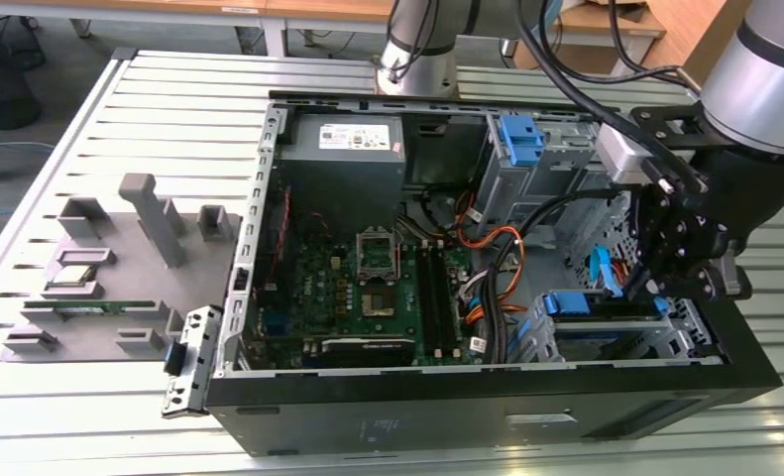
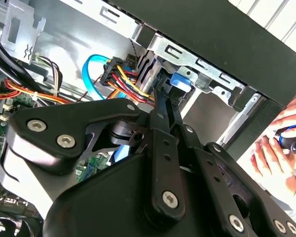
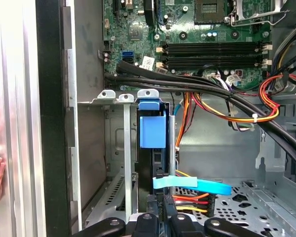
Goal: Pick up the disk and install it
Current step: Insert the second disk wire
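slatted metal bench, open computer case, jaws closed near the slotted disk

robotics lab: slotted metal bench, open computer case, foam fixtures.

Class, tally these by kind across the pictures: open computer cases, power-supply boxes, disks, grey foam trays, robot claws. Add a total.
Open computer case: 1
Power-supply box: 1
Disk: 1
Grey foam tray: 1
Claw: 1
Total: 5
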Tool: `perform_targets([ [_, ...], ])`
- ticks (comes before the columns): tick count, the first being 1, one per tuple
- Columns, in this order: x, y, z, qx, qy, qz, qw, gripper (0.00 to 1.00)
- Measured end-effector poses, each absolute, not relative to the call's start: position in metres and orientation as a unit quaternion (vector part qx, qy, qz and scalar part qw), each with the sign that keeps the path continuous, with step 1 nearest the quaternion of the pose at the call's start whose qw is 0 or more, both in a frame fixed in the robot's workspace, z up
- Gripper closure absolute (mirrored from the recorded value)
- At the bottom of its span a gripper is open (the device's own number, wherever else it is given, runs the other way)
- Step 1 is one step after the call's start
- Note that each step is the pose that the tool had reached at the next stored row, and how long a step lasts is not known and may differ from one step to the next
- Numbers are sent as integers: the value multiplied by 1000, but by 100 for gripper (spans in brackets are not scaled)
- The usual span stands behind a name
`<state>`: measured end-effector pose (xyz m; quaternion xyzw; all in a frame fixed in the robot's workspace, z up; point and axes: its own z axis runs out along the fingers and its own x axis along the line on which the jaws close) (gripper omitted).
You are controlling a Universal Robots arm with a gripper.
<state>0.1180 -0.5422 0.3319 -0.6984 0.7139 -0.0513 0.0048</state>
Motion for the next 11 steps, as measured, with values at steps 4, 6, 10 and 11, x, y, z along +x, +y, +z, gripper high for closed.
perform_targets([
  [4, 118, -542, 331, -698, 714, -51, 5, 84],
  [6, 118, -542, 331, -698, 714, -51, 5, 84],
  [10, 118, -542, 331, -698, 714, -51, 5, 84],
  [11, 118, -542, 330, -698, 714, -51, 5, 84],
])
